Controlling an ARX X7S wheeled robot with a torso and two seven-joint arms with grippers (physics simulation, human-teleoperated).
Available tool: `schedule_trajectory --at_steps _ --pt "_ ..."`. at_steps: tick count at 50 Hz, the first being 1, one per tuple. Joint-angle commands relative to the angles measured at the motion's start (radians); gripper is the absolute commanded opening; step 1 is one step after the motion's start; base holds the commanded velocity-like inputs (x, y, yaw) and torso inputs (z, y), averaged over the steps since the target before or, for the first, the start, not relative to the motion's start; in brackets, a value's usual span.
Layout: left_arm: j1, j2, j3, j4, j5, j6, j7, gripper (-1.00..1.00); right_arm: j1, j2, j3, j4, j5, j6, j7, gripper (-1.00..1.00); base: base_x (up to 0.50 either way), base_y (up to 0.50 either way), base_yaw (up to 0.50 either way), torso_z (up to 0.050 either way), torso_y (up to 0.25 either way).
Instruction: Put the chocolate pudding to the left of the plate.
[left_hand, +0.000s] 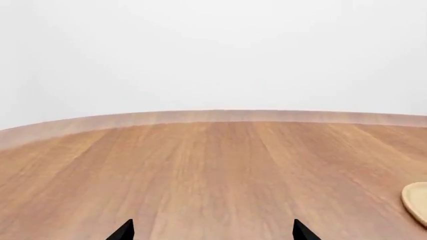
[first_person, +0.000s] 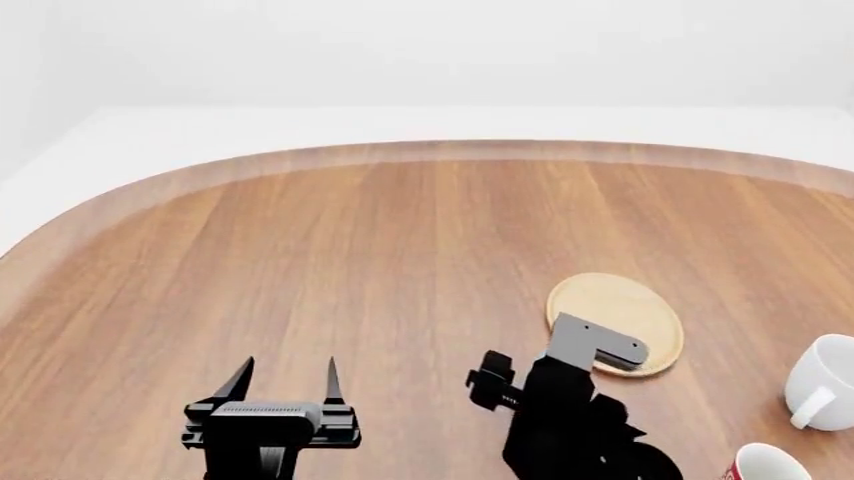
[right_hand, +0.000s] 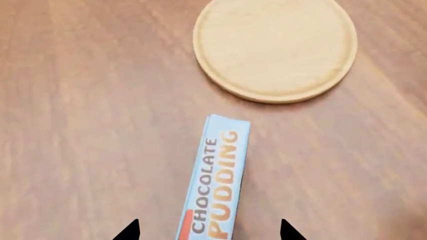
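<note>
The chocolate pudding (right_hand: 217, 175) stands on its thin edge on the table, blue-and-white lettered panel facing up. It lies between the tips of my right gripper (right_hand: 208, 231), whose jaws are wide apart and clear of its sides. The plate (right_hand: 275, 47), a round light-tan wooden disc, lies just beyond the carton's far end. In the head view the plate (first_person: 627, 305) is right of centre, and my right arm (first_person: 574, 410) hangs over the carton and hides it. My left gripper (first_person: 283, 385) is open and empty over bare wood; its tips show in the left wrist view (left_hand: 212, 232).
A white mug (first_person: 825, 385) stands right of the plate and a red patterned mug (first_person: 767, 465) near the front right corner. The wooden table (first_person: 374, 250) curves away at the back. The plate's edge (left_hand: 417, 202) shows in the left wrist view.
</note>
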Motion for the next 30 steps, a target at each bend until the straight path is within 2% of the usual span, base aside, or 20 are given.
schedule_trajectory --at_steps 1,30 --pt "0.002 -0.005 0.005 0.001 -0.006 0.005 -0.002 1.0 0.047 0.005 -0.035 0.108 0.021 -0.045 0.024 1.0 0.0 0.0 0.0 0.0 0.0" --pt "0.003 -0.013 0.013 -0.006 -0.022 0.034 -0.006 1.0 0.09 0.008 -0.111 0.323 0.054 -0.168 -0.001 1.0 0.0 0.0 0.0 0.0 0.0"
